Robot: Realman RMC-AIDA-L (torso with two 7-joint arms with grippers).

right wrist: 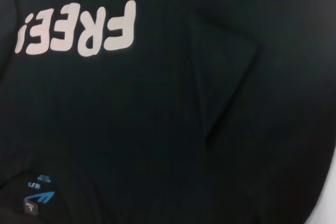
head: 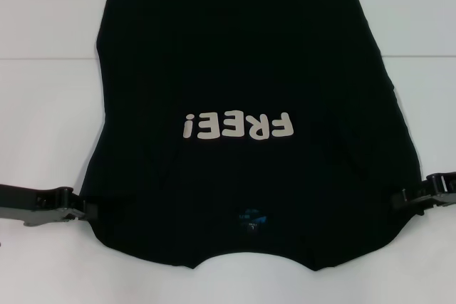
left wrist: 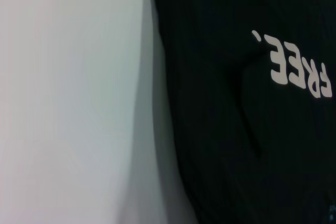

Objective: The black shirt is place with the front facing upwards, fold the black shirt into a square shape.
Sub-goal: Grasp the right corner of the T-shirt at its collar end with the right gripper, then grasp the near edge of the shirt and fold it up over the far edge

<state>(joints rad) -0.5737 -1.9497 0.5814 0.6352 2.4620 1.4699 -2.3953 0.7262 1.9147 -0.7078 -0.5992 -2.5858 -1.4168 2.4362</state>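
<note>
Currently you have the black shirt (head: pixel 242 90) lying front-up on the white table (head: pixel 43 105), collar and blue neck label (head: pixel 253 216) nearest you, hem farthest. The left gripper (head: pixel 80 206) and right gripper (head: pixel 406 197) sit at the shirt's two near side edges; whether their jaws are clamped on cloth cannot be told. Expect light, limp, easily wrinkled fabric. Take hold at the edges, beyond the "FREE!" lettering (head: pixel 237 126).

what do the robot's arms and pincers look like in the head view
Both are black, angular mechanical pieces entering from the sides. The left pincer has a flat black bar link, dark knuckle joints and a grey metallic lower part. The right pincer is all black, with blocky jointed segments.
</note>
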